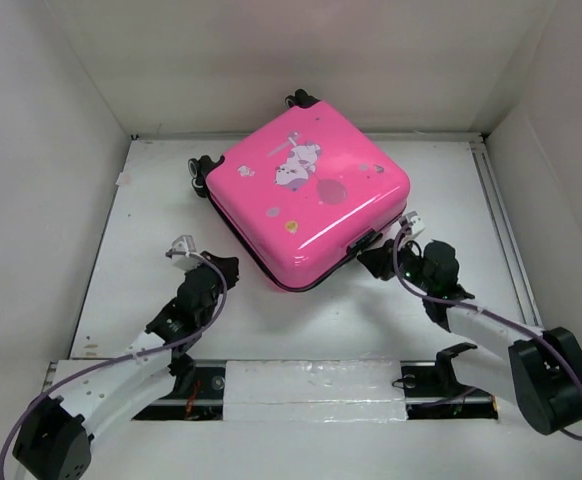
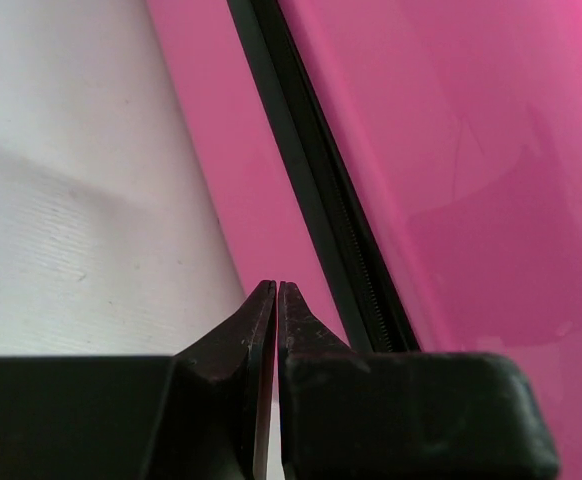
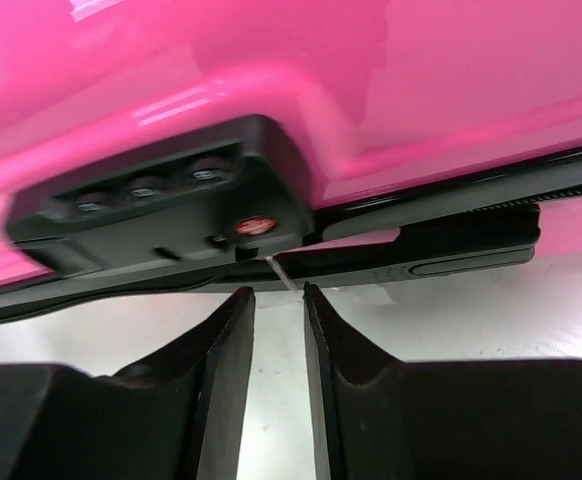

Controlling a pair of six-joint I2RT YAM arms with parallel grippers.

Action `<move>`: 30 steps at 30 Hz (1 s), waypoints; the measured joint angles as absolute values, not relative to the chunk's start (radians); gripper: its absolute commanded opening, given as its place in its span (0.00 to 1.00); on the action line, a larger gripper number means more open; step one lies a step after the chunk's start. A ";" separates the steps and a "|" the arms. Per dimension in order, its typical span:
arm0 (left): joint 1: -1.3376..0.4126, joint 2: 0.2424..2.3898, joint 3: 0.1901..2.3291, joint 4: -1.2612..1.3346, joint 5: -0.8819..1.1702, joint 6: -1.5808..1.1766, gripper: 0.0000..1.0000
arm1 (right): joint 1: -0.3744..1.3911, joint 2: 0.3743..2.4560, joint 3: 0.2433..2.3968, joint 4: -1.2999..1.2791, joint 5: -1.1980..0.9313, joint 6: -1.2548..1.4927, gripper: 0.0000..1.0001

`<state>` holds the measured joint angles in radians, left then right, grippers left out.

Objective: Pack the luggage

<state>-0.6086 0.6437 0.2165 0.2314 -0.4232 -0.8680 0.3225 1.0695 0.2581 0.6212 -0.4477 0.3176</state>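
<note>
The luggage (image 1: 311, 195) is a glossy hot-pink hard-shell case with a cartoon print. It lies flat and closed on the white table (image 1: 151, 240). My left gripper (image 1: 225, 267) is shut with nothing in it. Its tips (image 2: 276, 288) sit just short of the case's left front side (image 2: 471, 150), beside the black zipper trim (image 2: 311, 170). My right gripper (image 1: 376, 262) is at the case's right front side. In the right wrist view it (image 3: 278, 292) stands narrowly open, just below the black combination lock (image 3: 161, 200). A thin silver tab (image 3: 284, 272) hangs from the lock toward the tips, ungripped.
Small black wheels (image 1: 203, 170) stick out at the case's back left and back corner (image 1: 301, 100). White walls close in the table on three sides. A metal rail (image 1: 501, 220) runs along the right. A taped strip (image 1: 311, 385) lies between the arm bases.
</note>
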 measured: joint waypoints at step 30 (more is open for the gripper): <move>-0.608 0.881 0.205 0.469 -0.253 -0.826 0.00 | 0.435 1.198 0.294 0.785 -0.327 0.294 0.27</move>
